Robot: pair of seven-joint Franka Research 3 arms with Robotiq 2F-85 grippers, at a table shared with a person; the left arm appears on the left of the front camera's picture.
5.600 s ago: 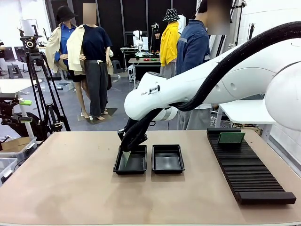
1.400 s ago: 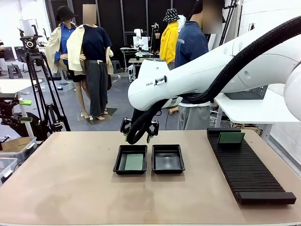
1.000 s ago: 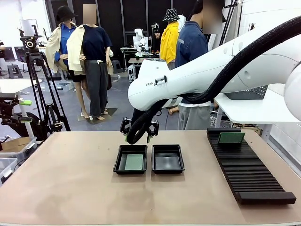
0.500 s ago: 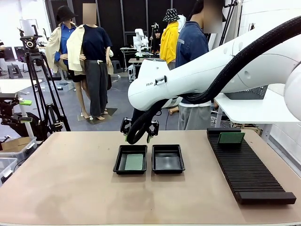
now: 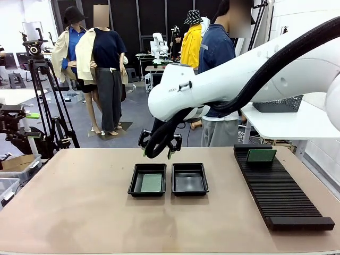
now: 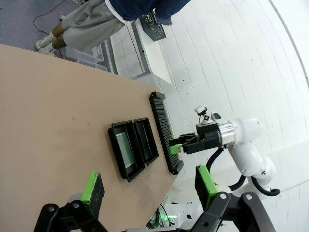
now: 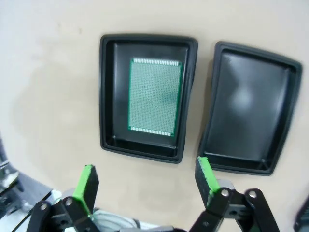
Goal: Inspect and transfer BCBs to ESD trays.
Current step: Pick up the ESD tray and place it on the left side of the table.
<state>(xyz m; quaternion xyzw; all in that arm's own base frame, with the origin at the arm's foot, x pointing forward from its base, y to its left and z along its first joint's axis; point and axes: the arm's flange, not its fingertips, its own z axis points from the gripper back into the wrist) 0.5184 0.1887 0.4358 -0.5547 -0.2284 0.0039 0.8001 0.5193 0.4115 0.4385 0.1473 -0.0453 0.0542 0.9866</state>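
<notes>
Front camera sits at the robot's edge of the table, facing across it to the person on the far side. Left wrist camera is high and far off, rolled sideways, sweeping the whole tabletop. Right wrist camera stares straight down, close over the tray with the green board and the bare tray. All three catch both trays.

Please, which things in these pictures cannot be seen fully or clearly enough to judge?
- Rack board: front view, lower edge hidden among the rack's ribs; surface too small to inspect.
- Tray board: right wrist view, underside hidden against the tray floor.
- Person: front view, the right arm covers the hands.
</notes>
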